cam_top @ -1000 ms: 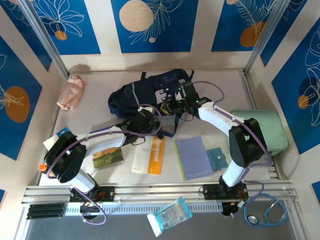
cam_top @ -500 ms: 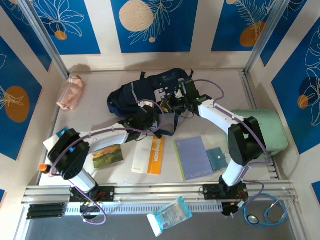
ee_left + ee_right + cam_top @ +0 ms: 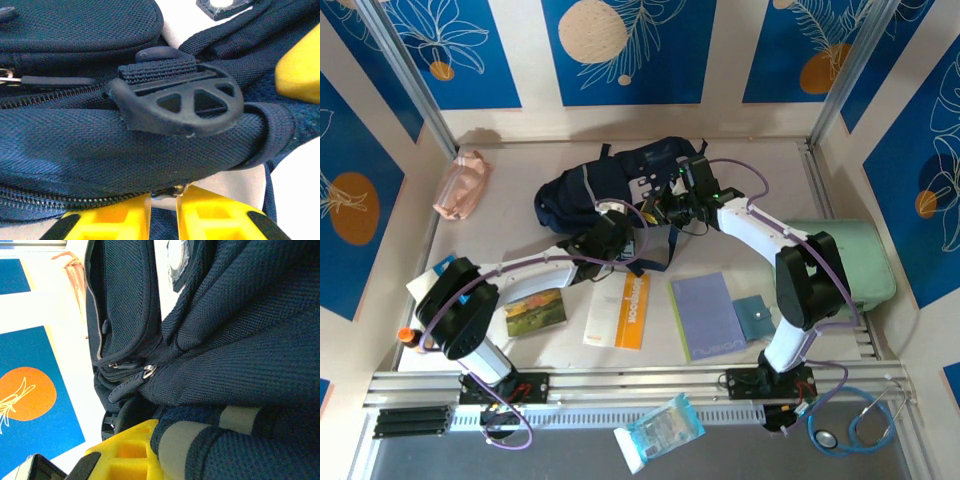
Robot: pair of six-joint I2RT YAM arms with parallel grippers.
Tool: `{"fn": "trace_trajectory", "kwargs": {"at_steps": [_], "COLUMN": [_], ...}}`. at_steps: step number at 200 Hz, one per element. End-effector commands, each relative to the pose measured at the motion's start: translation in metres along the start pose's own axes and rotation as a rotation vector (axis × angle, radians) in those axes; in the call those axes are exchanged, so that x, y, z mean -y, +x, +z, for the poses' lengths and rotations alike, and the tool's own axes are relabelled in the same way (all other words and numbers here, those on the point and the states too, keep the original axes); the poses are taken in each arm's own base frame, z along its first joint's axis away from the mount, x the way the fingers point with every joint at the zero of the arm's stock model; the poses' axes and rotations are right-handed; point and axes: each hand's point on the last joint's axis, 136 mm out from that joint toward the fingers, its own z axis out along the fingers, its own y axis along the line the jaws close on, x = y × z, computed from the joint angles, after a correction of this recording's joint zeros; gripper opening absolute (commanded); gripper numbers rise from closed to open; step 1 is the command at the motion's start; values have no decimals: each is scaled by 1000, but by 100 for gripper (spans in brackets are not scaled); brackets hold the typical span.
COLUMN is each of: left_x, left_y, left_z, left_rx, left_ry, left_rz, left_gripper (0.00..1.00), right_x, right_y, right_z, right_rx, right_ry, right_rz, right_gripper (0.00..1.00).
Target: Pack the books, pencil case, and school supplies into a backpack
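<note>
The navy backpack (image 3: 610,180) lies at the back middle of the table. My left gripper (image 3: 620,226) is at its near edge; in the left wrist view the yellow fingers (image 3: 110,222) stand close together, pinching a zipper pull (image 3: 172,192) under a black buckle (image 3: 180,102). My right gripper (image 3: 665,210) is shut on a fold of backpack (image 3: 225,340) fabric with a grey band, one yellow finger (image 3: 125,455) showing. The green book (image 3: 535,312), the white and orange book (image 3: 618,310) and the lavender notebook (image 3: 708,315) lie in front. The pink pencil case (image 3: 460,185) sits far left.
A teal pad (image 3: 754,317) lies beside the notebook and an orange-capped tube (image 3: 408,335) sits at the left edge. The mint-green case (image 3: 845,260) stands at the right. A wrapped packet (image 3: 660,430) and a stethoscope (image 3: 860,425) lie on the front rail.
My left gripper moved forward and right to the backpack's near edge, and its fingers narrowed onto the zipper pull. The right arm shifted very little.
</note>
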Motion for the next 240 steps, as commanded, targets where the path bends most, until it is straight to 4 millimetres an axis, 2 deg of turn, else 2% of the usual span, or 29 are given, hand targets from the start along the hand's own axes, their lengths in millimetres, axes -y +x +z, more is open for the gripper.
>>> {"fn": "trace_trajectory", "kwargs": {"at_steps": [1,70,89,99,115,147,181,207,240], "left_x": [9,19,16,13,5,-11,-20,-29,-56], "left_y": [-14,-16,-16,-15,-13,-3,15,22,20], "left_z": [-3,1,1,0,-2,-14,-29,-37,-40], "left_rx": [26,21,23,23,17,-32,-107,-131,-129], "left_ry": [13,46,34,18,-16,-68,6,84,105], "left_rz": [31,66,66,61,48,26,7,-7,-57], "left_gripper": [20,22,18,13,0,0,0,0,0], "right_x": [-26,-28,-27,-26,-21,-10,1,-1,-7], "right_y": [7,8,8,7,4,-4,-12,-15,-14], "right_z": [-6,-7,-8,-8,-8,-12,-17,-20,-21], "right_rx": [-56,-66,-65,-60,-43,8,52,68,57], "right_ry": [-77,-85,-83,-79,-58,3,40,38,17], "right_rz": [-19,-21,-20,-19,-20,-43,-49,-57,-53], "right_gripper": [0,0,0,0,0,0,0,0,0]}}
